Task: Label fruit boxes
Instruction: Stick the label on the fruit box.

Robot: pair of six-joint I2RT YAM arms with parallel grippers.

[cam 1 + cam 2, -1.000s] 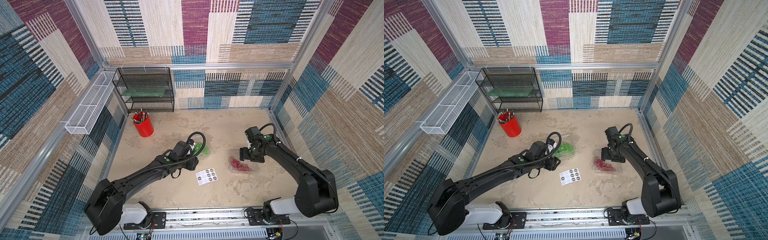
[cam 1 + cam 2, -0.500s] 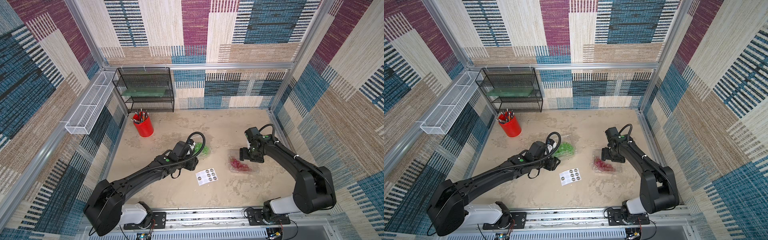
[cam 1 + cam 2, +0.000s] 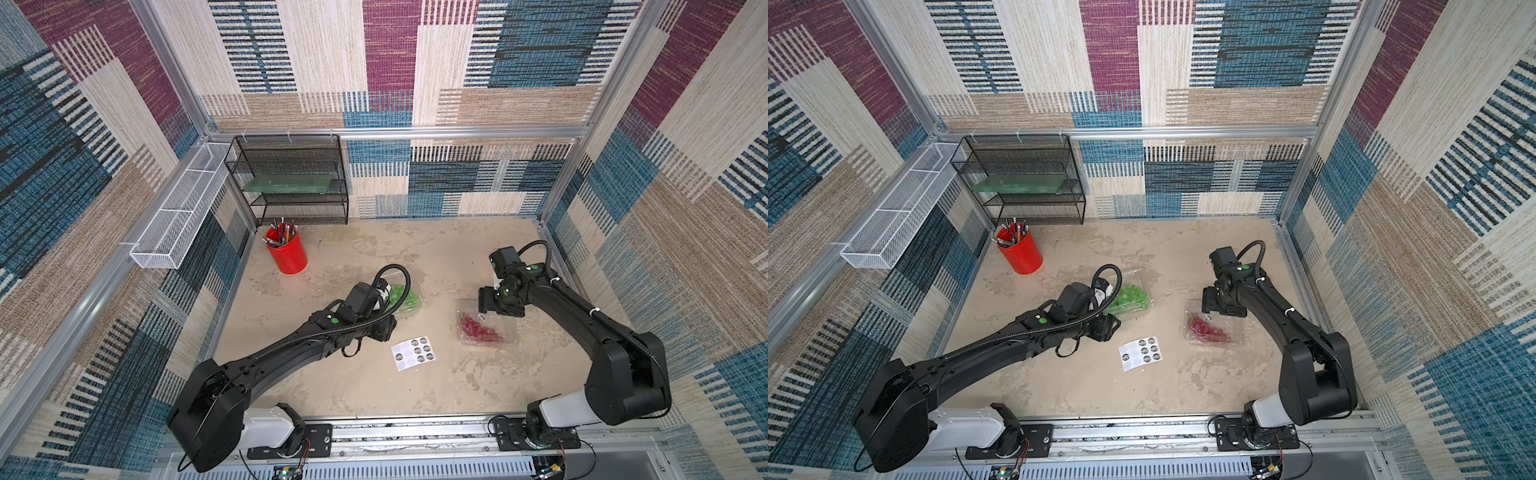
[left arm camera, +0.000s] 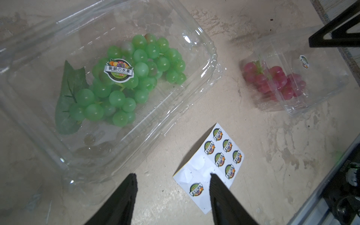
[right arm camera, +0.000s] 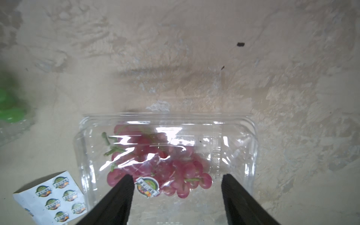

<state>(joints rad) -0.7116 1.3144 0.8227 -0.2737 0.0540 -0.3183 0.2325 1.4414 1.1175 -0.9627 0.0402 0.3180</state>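
Both fruit boxes are clear clamshells lying shut on the table. The box of green grapes [image 3: 406, 297] [image 3: 1130, 300] [image 4: 116, 83] has a round label [image 4: 118, 70] on its lid. My left gripper [image 4: 172, 176] [image 3: 384, 328] hangs open and empty just in front of it, beside the sticker sheet [image 4: 220, 153] [image 3: 413, 353]. The box of red grapes [image 3: 482, 329] [image 3: 1210, 329] [image 5: 165, 152] also bears a label [image 5: 148, 187]. My right gripper [image 5: 177, 177] [image 3: 483, 308] is open above its lid, holding nothing.
A red pencil cup [image 3: 286, 253] stands at the back left. Behind it is a black mesh shelf [image 3: 291, 178], and a white wire basket [image 3: 178, 212] hangs on the left wall. Patterned walls close in the table on three sides.
The right gripper's jaws have come a little closer together over the red grape box. The left arm has not moved.
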